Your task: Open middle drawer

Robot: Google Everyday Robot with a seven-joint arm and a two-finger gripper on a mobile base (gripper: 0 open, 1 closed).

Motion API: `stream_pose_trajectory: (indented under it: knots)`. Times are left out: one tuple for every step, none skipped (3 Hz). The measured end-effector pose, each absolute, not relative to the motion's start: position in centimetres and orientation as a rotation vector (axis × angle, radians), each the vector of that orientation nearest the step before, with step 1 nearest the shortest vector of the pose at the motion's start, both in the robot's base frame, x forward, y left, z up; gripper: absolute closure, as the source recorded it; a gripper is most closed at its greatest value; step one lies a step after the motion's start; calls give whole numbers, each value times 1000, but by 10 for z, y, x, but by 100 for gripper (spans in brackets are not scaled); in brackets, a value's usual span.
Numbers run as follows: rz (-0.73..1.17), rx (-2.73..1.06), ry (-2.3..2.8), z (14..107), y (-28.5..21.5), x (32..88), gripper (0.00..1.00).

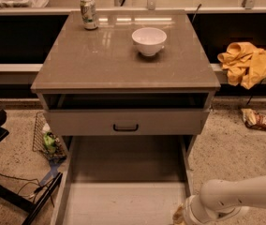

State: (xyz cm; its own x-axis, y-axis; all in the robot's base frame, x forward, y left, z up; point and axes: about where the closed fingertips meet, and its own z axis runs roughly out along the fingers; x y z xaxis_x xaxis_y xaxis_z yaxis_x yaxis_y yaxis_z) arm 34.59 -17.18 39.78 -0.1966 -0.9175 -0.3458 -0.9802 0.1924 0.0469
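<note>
Warm, dim light from the far side glares on the cabinet top. The gripper, near right, seems shadowed.

My arm is a smooth, rounded tube with an off-white casing. A few small dark specks mark the casing near its narrower end. It ends in a wider white collar ring edged by a darker seam. My gripper sits just past the collar at the bottom edge, right of centre. It shows tan and dark patches, with the detail unclear.
</note>
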Motion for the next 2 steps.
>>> stream_pose_trajectory:
  knots:
    - [381, -1817, 2228, 397, -172, 345, 75]
    - [383, -1818, 2228, 397, -171, 344, 52]
